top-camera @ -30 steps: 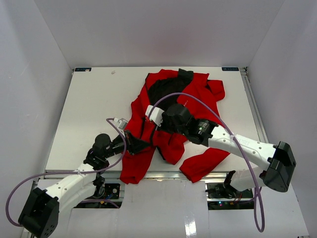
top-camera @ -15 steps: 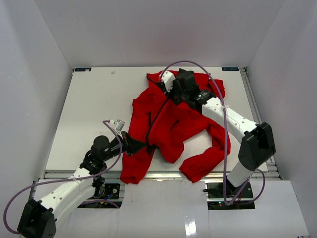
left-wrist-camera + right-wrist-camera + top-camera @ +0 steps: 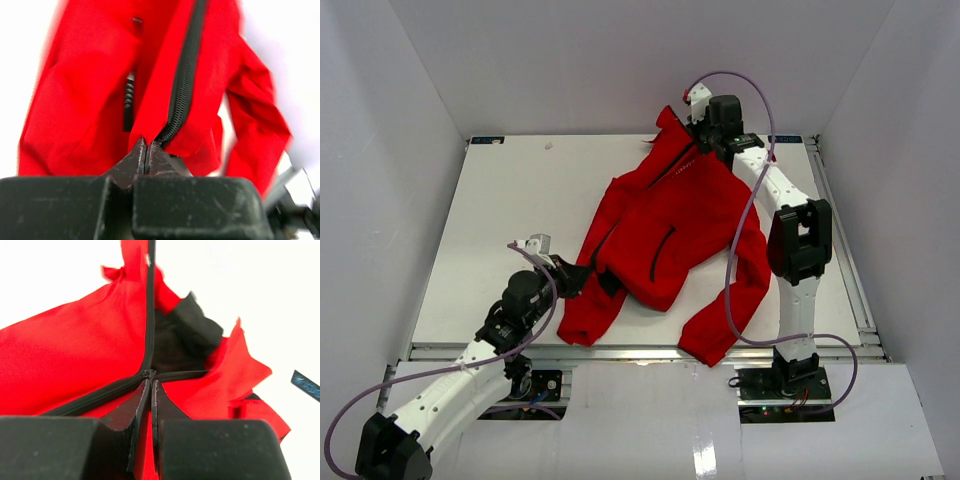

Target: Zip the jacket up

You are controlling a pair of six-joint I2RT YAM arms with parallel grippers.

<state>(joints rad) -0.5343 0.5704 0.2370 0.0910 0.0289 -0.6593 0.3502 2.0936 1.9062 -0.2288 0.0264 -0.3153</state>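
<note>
The bright red jacket (image 3: 665,220) lies stretched across the white table (image 3: 500,220), with its zipper (image 3: 670,178) drawn taut between my two grippers. My left gripper (image 3: 582,276) is shut on the jacket's bottom hem at the foot of the zipper (image 3: 182,90); its fingertips (image 3: 138,150) pinch red fabric. My right gripper (image 3: 696,132) is raised at the far edge, shut on the zipper slider (image 3: 149,373) near the collar. Beyond the slider the two zipper tapes part and the black lining (image 3: 185,340) shows. One sleeve (image 3: 735,310) trails toward the near right edge.
White walls enclose the table on three sides. The right arm (image 3: 798,240) stands tall at the right with its purple cable (image 3: 740,250) looping over the jacket. A blue marker (image 3: 786,139) sits at the far right corner. The near table edge (image 3: 640,350) runs under the sleeves.
My right gripper travelled from mid-jacket up to the far edge, drawing the slider along the zipper; the front closed over the black lining. My left gripper kept hold of the hem and shifted slightly left.
</note>
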